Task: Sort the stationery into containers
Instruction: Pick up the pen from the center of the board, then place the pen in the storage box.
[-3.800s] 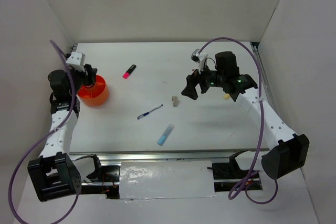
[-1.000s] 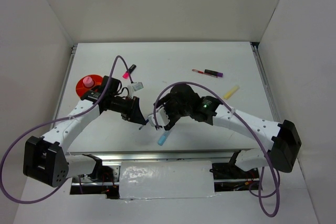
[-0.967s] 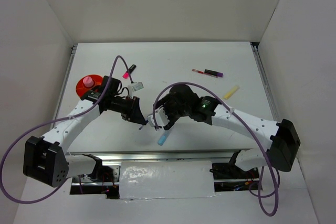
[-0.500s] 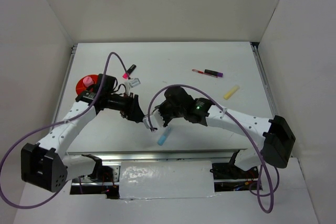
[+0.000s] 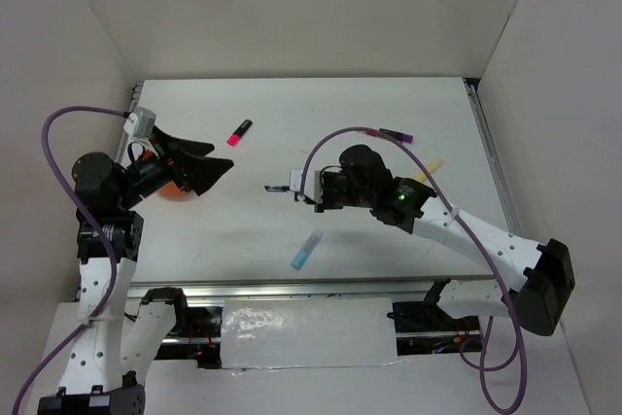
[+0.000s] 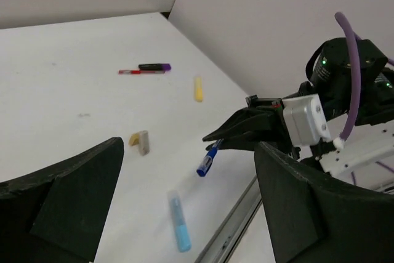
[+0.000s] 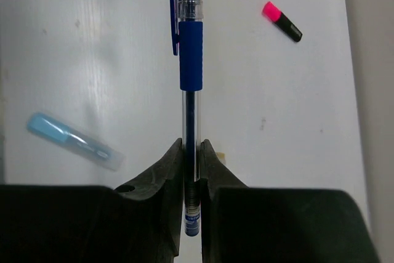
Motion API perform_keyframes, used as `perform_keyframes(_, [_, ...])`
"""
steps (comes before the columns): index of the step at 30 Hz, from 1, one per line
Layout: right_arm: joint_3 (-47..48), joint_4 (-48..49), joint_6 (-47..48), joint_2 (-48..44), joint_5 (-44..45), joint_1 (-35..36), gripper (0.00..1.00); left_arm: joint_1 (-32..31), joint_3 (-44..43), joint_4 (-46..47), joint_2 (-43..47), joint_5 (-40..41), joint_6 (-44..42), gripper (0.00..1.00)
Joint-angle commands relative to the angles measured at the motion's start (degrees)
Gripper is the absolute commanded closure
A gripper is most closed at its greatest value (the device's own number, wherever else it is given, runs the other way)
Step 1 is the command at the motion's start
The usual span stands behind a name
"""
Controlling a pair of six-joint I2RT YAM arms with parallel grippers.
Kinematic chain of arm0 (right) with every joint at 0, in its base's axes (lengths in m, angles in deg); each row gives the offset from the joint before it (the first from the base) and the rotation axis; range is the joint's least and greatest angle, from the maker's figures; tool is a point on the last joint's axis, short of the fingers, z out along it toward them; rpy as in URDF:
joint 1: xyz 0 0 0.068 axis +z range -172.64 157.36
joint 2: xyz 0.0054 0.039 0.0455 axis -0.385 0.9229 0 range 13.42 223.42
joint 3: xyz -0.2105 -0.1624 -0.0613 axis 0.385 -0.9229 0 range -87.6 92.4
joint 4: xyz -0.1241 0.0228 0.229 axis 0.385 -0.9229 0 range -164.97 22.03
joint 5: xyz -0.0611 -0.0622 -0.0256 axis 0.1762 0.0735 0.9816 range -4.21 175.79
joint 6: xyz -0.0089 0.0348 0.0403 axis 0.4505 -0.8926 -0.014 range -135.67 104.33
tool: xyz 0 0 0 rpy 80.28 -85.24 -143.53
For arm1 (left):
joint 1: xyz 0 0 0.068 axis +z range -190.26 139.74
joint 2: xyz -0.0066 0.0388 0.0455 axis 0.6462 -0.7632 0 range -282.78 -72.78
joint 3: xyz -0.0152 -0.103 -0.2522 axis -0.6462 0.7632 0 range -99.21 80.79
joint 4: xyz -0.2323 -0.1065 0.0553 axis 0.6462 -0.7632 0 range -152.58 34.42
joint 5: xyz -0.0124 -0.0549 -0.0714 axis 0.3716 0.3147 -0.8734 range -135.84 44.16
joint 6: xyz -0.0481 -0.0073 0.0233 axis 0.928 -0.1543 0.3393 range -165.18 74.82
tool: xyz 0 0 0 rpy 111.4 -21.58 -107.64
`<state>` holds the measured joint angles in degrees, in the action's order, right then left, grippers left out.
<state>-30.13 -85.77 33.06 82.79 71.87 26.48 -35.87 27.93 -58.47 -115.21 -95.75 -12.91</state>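
Top external view shows the right gripper (image 5: 299, 188) now clamped on the thin blue pen (image 5: 282, 187) and lifted clear mid-table, while the left gripper (image 5: 207, 162) has withdrawn, jaws spread empty, over the orange cup (image 5: 172, 190), so the pen's delivery there likely comes next.

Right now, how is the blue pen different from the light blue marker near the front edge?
The blue pen is pinched in the right hand; the light blue marker lies loose on the table, untouched. The pen is long and thin, with a clear barrel and a dark blue grip; the marker is shorter, thicker and pale. Both are blue writing tools.
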Motion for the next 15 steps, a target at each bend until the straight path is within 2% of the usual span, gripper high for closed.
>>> perform_keyframes(1, [7.0, 1.4, -20.8, -0.3, -4.5, -0.3, 1.0, -0.4, 4.7, 13.1, 0.2, 1.3, 13.2, 0.01])
perform_keyframes(5, [12.8, 1.9, -37.2, 1.6, -6.9, -0.4, 1.0, -3.1, 5.5, 16.3, -0.9, 3.8, 18.1, 0.01])
perform_keyframes(8, [15.7, 3.0, -43.5, 2.9, -7.6, -0.3, 1.0, -5.5, 5.9, 17.9, -1.7, 5.3, 20.1, 0.03])
perform_keyframes(15, [18.5, 4.5, -46.7, 6.0, -9.0, 0.5, 1.0, -9.7, 6.4, 23.3, -2.3, 8.8, 24.0, 0.06])
